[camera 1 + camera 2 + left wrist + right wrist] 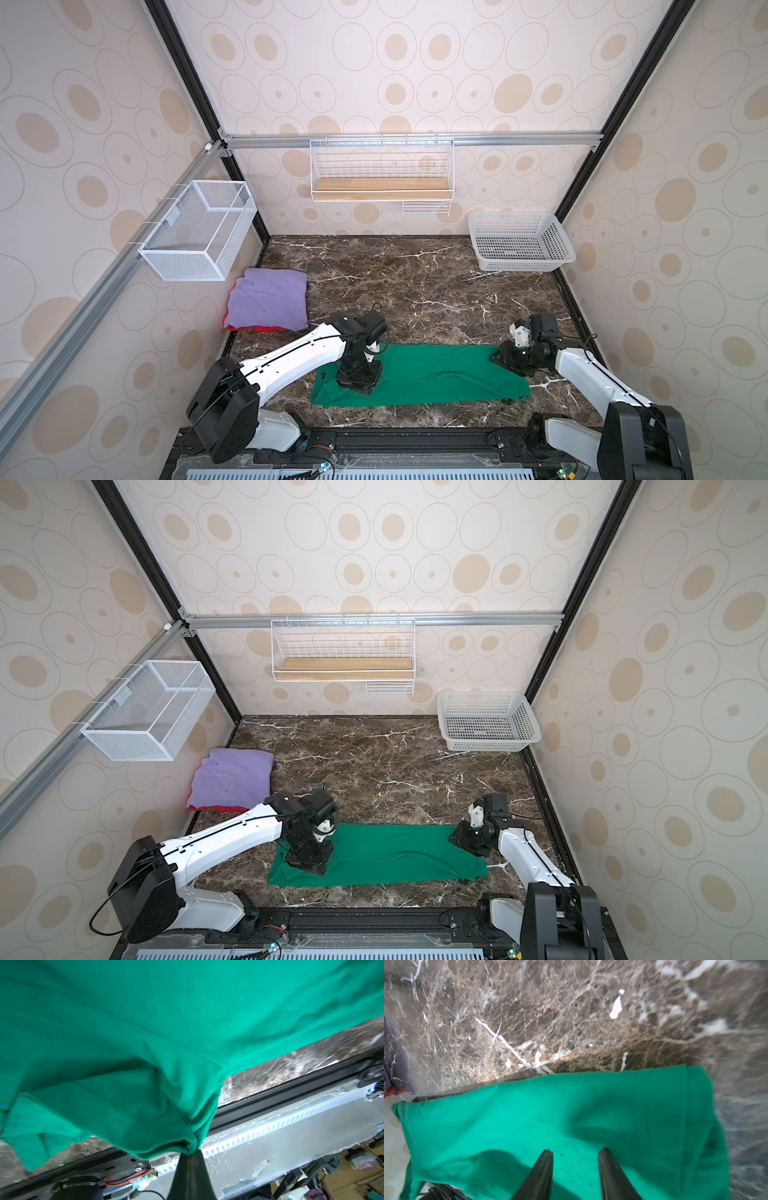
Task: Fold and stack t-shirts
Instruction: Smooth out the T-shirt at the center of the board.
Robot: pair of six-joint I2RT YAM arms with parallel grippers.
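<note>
Your left claw (192,1151) pinched the half-folded green tee (436,374); right claw (575,1152) stood part-open, empty; purple tee (270,303) topped red tee (262,329).

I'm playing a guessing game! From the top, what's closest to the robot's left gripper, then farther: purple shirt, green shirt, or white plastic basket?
1. green t-shirt: pinched in the left gripper.
2. purple t-shirt: farther back, by the left wall.
3. white plastic basket: far back right corner.
</note>
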